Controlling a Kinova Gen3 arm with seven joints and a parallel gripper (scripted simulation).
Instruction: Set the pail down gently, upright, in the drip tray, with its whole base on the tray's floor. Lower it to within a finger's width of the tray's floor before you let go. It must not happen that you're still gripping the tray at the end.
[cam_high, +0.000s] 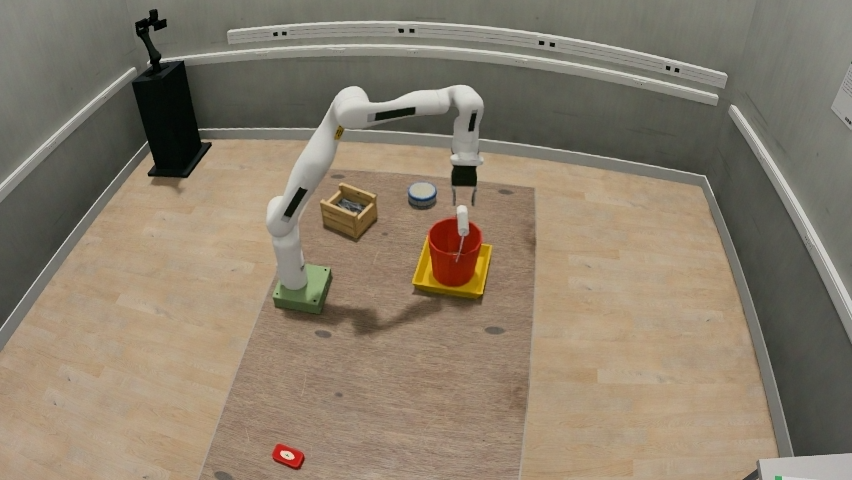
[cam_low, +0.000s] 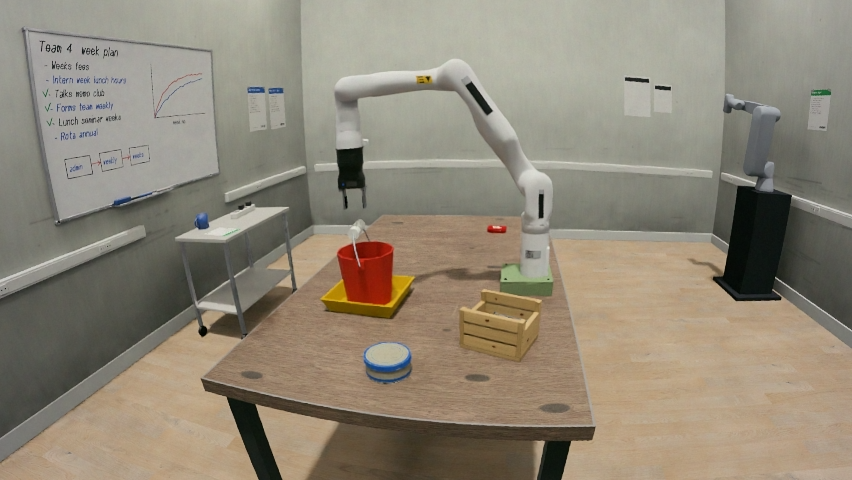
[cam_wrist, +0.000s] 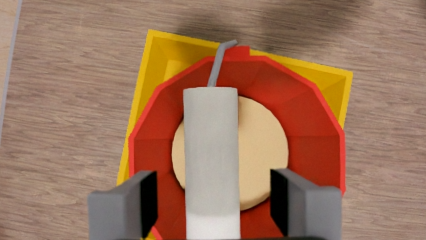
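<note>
The red pail (cam_high: 454, 251) stands upright inside the yellow drip tray (cam_high: 451, 274) on the table. It also shows in the exterior view (cam_low: 366, 271) with the tray (cam_low: 367, 296) under it. Its white handle grip (cam_high: 462, 220) stands raised above the rim on a thin wire bail. My gripper (cam_high: 464, 199) is open and empty, straight above the handle grip with a clear gap to it. In the wrist view the pail (cam_wrist: 240, 150), the handle grip (cam_wrist: 211, 160) and the tray (cam_wrist: 160, 55) lie below my open fingers.
A wooden crate (cam_high: 348, 209) sits left of the tray and a round blue-rimmed tin (cam_high: 422, 194) sits behind it. A small red box (cam_high: 287, 456) lies at the table's near end. My green base (cam_high: 302, 288) stands at the left edge.
</note>
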